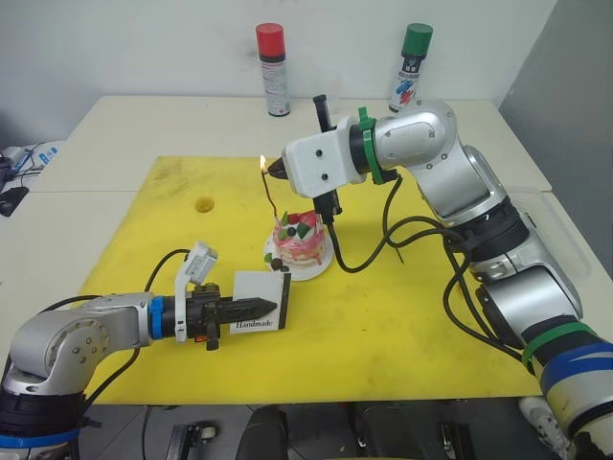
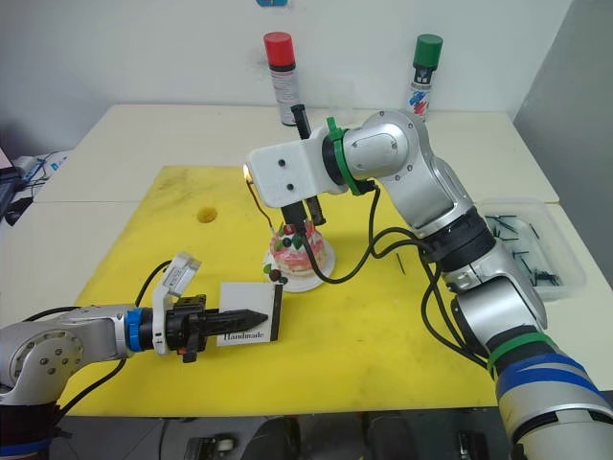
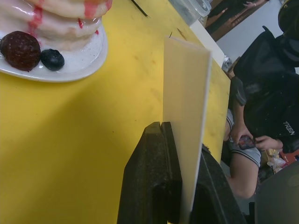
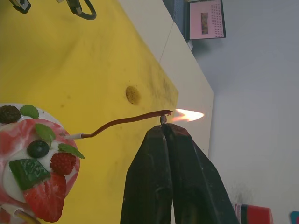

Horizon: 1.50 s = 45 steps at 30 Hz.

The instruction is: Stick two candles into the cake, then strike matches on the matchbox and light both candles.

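Observation:
The pink-and-white cake (image 1: 299, 240) sits on its small white plate (image 1: 323, 261) in the middle of the yellow mat. One thin wavy red-brown candle (image 4: 126, 121) rises from it. My right gripper (image 1: 275, 170) is shut on a short match (image 4: 163, 119) held at the candle's top, where a flame (image 4: 189, 115) burns. A second pale-ended candle base (image 4: 11, 211) shows at the cake's edge. In front of the cake, my left gripper (image 1: 263, 309) is shut on the white matchbox (image 1: 261, 299), holding it upright on edge above the mat.
A red spray can (image 1: 272, 69) and a green one (image 1: 412, 67) stand at the table's back. A clear bin (image 2: 532, 247) with dark sticks lies to the right of the mat. A seated person (image 3: 261, 93) is beyond the table's front.

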Tool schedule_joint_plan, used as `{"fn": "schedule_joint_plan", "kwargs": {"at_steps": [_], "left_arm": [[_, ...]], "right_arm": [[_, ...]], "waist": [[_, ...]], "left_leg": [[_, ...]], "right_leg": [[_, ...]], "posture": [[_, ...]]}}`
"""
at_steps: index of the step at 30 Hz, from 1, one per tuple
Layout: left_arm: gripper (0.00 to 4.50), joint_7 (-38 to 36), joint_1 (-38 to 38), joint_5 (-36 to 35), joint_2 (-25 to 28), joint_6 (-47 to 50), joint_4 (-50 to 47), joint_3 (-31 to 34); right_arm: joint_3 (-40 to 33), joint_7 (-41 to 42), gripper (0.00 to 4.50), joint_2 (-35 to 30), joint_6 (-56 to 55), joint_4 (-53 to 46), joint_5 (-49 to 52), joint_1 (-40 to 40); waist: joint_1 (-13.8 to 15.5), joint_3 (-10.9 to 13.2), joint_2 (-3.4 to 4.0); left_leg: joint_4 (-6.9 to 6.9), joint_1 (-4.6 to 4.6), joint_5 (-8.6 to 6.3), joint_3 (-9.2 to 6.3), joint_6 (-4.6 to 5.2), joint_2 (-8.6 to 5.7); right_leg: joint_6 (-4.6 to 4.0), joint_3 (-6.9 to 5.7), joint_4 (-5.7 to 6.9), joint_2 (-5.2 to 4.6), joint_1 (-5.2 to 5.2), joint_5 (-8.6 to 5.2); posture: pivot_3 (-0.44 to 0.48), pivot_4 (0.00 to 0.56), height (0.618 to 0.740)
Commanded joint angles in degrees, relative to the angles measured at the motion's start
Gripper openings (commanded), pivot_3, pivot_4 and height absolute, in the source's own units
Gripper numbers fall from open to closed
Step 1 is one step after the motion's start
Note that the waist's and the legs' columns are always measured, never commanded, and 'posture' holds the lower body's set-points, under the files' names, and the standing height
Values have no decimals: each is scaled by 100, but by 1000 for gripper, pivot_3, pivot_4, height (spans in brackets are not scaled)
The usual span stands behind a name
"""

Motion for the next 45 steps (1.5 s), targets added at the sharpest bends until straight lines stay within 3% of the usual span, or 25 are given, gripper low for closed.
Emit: {"fn": "schedule_joint_plan", "kwargs": {"at_steps": [1,10,15,25,30,35,38,45], "left_arm": [[0,-29,-43,13,-2,-59,-58,25],[0,8,5,-20,-46,-46,-113,20],[0,41,38,-49,-63,-26,-146,44],[0,265,398,-309,-113,69,-411,239],[0,373,611,-388,-219,77,-538,224],[0,371,610,-372,-212,74,-496,230],[0,379,600,-368,-206,77,-484,238],[0,408,606,-380,-194,94,-496,262]], "right_arm": [[-307,-187,53,-155,-28,150,12,-249],[-889,-618,53,-623,203,868,131,-629],[-1416,-794,53,-1109,761,894,244,-434],[-3228,-1346,53,-2748,3267,-633,769,1975],[-4328,-1950,53,-2894,4690,-924,1039,3539],[-4392,-2046,53,-2946,5415,-777,1299,4125],[-4274,-2132,694,-2930,5477,-628,1365,4177],[-4484,-2708,3182,-2767,5528,-921,1679,3695]], "waist": [[1,0,0],[1,0,0],[11,1,1],[147,11,16],[131,11,19],[43,12,25],[-12,12,24],[-35,12,25]], "left_leg": [[0,0,0,0,0,0],[-1,0,0,1,0,-1],[-1,-1,0,1,0,-2],[-1,-2,-1,8,1,-8],[0,4,0,12,1,-6],[6,15,3,26,6,-8],[11,16,8,26,13,-8],[16,14,8,31,15,-10]], "right_leg": [[0,0,0,0,0,0],[0,1,-1,0,0,0],[0,2,-1,-1,0,0],[-1,6,-4,-7,3,-2],[23,13,-5,-3,8,-16],[39,28,-1,-2,8,-5],[45,30,-1,-1,11,2],[55,37,-2,0,10,8]], "posture": [[0,150,740],[0,150,740],[0,150,740],[0,150,740],[0,150,740],[0,150,740],[0,150,740],[0,150,740]]}}
